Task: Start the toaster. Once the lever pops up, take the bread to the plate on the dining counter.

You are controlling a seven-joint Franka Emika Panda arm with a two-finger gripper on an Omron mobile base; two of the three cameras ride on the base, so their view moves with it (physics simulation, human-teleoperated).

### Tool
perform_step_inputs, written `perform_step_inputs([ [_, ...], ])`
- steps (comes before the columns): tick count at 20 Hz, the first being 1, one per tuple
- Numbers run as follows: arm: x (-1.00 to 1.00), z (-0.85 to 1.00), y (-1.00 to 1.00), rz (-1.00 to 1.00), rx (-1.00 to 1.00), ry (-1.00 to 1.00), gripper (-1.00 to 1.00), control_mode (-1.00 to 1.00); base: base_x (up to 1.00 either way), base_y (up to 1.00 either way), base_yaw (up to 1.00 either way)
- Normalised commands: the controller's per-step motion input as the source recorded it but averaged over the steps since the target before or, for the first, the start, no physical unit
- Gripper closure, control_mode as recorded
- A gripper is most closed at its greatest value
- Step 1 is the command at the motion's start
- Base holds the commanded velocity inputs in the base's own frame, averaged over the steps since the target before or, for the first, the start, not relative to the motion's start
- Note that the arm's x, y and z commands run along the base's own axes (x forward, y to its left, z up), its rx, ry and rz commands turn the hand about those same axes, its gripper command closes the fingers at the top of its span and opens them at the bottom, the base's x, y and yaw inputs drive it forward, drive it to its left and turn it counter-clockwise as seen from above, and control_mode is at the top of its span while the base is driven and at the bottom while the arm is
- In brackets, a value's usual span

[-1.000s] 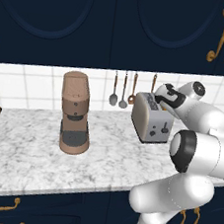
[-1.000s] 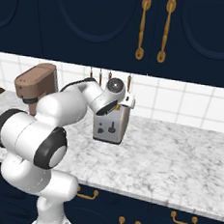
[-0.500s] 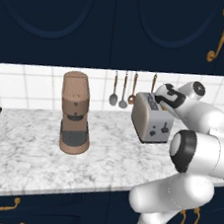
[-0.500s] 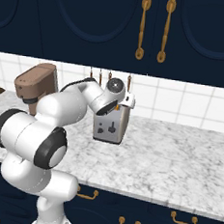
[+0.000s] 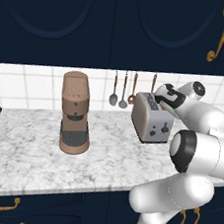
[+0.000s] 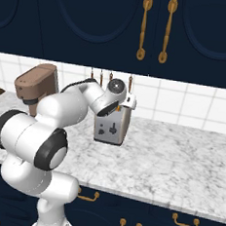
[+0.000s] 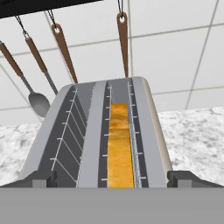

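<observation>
Golden-brown bread (image 7: 119, 148) sits in 1 slot of the silver toaster (image 5: 152, 118) on the marbled table (image 5: 24, 153); the fingers (image 7: 112, 179) hang wide above it, holding nothing.

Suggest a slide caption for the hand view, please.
Open tool above the toaster, bread seated in one slot.

toaster (image 6: 111, 127) top hidden behind the arm in right base view; lever visible on the front; bread (image 7: 119, 148) mostly sunk in slot, lower end cut off in hand view
</observation>
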Motion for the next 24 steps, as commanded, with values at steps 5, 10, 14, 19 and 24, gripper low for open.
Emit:
perform_step_inputs([
  [5,0.0,0.0,0.0,0.0,0.0,0.0,-1.0,-1.0,0.0,0.0,0.0],
  [10,0.0,0.0,0.0,0.0,0.0,0.0,-1.0,-1.0,0.0,0.0,0.0],
  [14,0.0,0.0,0.0,0.0,0.0,0.0,-1.0,-1.0,0.0,0.0,0.0],
  [19,0.0,0.0,0.0,0.0,0.0,0.0,-1.0,-1.0,0.0,0.0,0.0],
  [24,0.0,0.0,0.0,0.0,0.0,0.0,-1.0,-1.0,0.0,0.0,0.0],
])
